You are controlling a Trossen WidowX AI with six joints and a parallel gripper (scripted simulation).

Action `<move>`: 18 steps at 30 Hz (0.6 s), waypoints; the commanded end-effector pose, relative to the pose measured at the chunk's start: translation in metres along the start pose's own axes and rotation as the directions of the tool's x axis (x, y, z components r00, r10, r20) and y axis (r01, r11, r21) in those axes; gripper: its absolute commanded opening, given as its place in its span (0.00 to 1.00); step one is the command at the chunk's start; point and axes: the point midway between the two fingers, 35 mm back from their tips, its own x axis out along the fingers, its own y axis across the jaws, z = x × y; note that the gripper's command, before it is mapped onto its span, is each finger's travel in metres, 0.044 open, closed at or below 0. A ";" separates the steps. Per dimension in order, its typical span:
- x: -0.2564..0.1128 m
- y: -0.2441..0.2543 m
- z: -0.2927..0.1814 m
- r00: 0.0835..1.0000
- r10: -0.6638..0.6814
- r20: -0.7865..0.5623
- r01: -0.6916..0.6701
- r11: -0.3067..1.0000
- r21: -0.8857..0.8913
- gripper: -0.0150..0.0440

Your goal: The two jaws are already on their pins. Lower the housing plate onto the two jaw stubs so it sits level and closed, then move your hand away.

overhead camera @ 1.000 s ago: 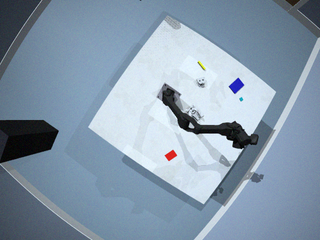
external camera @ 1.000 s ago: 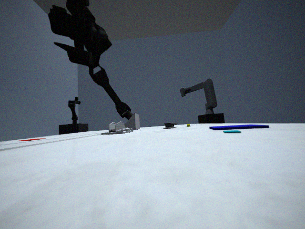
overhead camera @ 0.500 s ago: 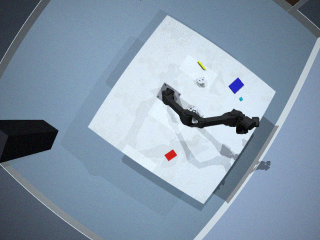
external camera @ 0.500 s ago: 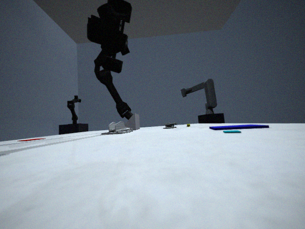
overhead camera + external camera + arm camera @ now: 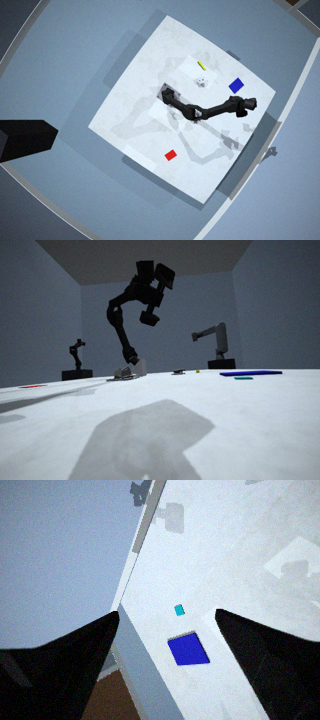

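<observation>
My gripper (image 5: 246, 109) (image 5: 164, 304) (image 5: 166, 614) is wide open and empty, high above the table beyond the blue block. A pale grey assembly with two upright jaw-like pieces (image 5: 126, 372) stands on the table near the arm's base; in the top view the arm hides most of it. A small light part with dark holes on top (image 5: 200, 81) (image 5: 178, 371) stands apart from it, nearer the yellow bar. Which of these is the housing plate I cannot tell. Stubs and pins are too small to make out. The wrist view shows neither part.
A blue block (image 5: 236, 85) (image 5: 250, 373) (image 5: 189, 650) and small cyan piece (image 5: 243, 377) (image 5: 179, 610) lie below the gripper's side of the table. A yellow bar (image 5: 201, 65) (image 5: 197, 371) and red patch (image 5: 170, 155) (image 5: 32, 386) lie farther off. Two other arms stand behind.
</observation>
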 end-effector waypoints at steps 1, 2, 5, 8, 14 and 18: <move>-0.005 -0.006 -0.033 0.998 -0.027 -0.063 0.026 1.000 -0.018 1.00; -0.006 -0.009 -0.041 0.996 -0.036 -0.078 0.034 0.999 -0.023 1.00; -0.009 -0.016 -0.065 0.991 -0.067 -0.119 0.062 0.997 -0.040 1.00; -0.014 -0.025 -0.087 0.982 -0.101 -0.157 0.093 0.994 -0.059 1.00; -0.024 -0.046 -0.128 0.959 -0.179 -0.219 0.161 0.982 -0.098 1.00; -0.032 -0.062 -0.153 0.939 -0.236 -0.250 0.210 0.969 -0.127 1.00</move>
